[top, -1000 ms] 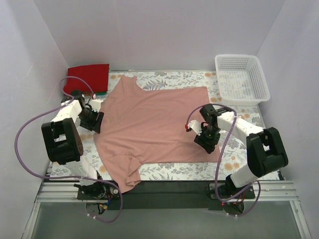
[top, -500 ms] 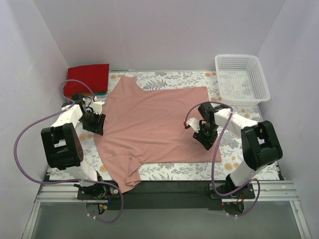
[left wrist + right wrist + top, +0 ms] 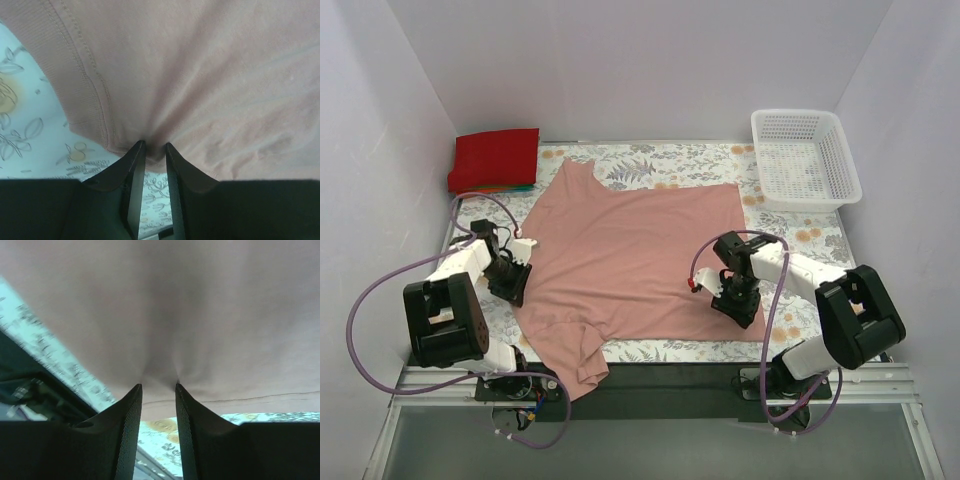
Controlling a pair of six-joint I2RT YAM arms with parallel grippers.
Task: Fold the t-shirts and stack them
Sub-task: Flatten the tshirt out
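Note:
A dusty pink t-shirt [image 3: 630, 255] lies spread on the floral cloth, its plain side up, one sleeve hanging over the near table edge. My left gripper [image 3: 512, 283] is shut on the shirt's left edge; the left wrist view shows the pink cloth [image 3: 200, 75] pinched between the fingertips [image 3: 154, 146]. My right gripper [image 3: 735, 305] is part open over the shirt's hem at the right; the right wrist view shows the hem [image 3: 165, 315] lying mostly flat beneath the parted jaws [image 3: 158, 386]. A stack of folded shirts with a red one [image 3: 495, 158] on top sits at the far left corner.
A white lattice basket [image 3: 805, 157] stands at the far right corner. The floral table cloth [image 3: 800, 240] shows around the shirt. White walls enclose the table on three sides. A black strip [image 3: 660, 375] runs along the near edge.
Both grippers have moved toward the near edge, dragging the pink shirt with them. The shirt's far edge has pulled away from the back wall and the near sleeve hangs lower.

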